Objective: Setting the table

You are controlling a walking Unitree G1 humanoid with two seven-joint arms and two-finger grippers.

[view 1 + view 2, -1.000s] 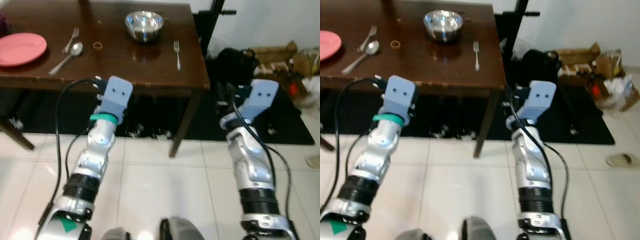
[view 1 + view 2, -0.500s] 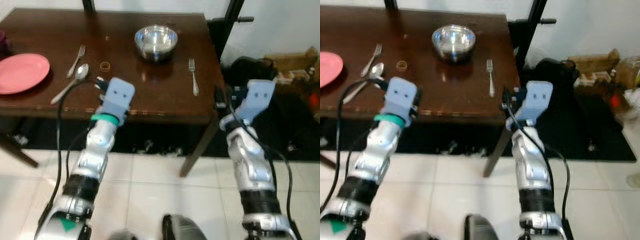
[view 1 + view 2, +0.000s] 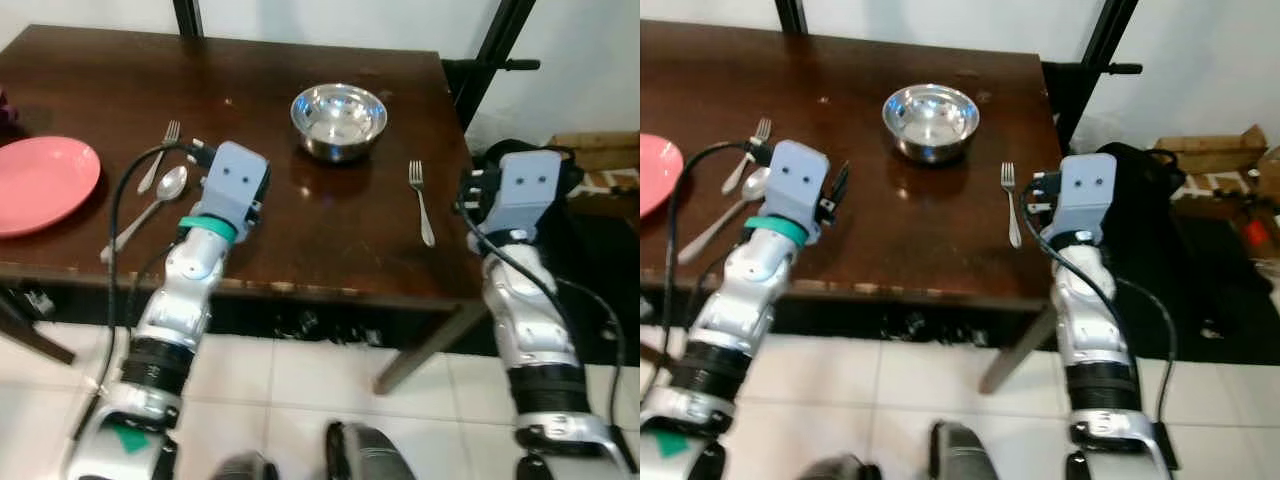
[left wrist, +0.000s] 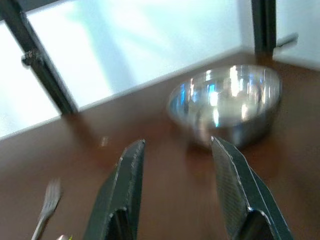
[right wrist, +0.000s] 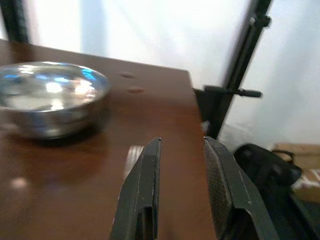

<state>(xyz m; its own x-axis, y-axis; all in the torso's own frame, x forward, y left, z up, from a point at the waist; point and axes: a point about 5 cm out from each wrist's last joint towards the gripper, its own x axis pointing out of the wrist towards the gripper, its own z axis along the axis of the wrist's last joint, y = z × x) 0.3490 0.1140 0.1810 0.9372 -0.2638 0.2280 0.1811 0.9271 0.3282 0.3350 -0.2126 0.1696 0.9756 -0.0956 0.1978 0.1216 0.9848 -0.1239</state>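
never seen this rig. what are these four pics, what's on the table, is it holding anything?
It is a humanoid robot with two silver arms. Two pictures come from its head camera, looking down; two come from wrist cameras looking along each gripper's black fingers. On the dark wooden table lie a steel bowl, a fork near the right gripper, a pink plate, and a spoon beside a second fork. The left gripper is over the table, pointing toward the bowl. Both grippers are open and hold nothing.
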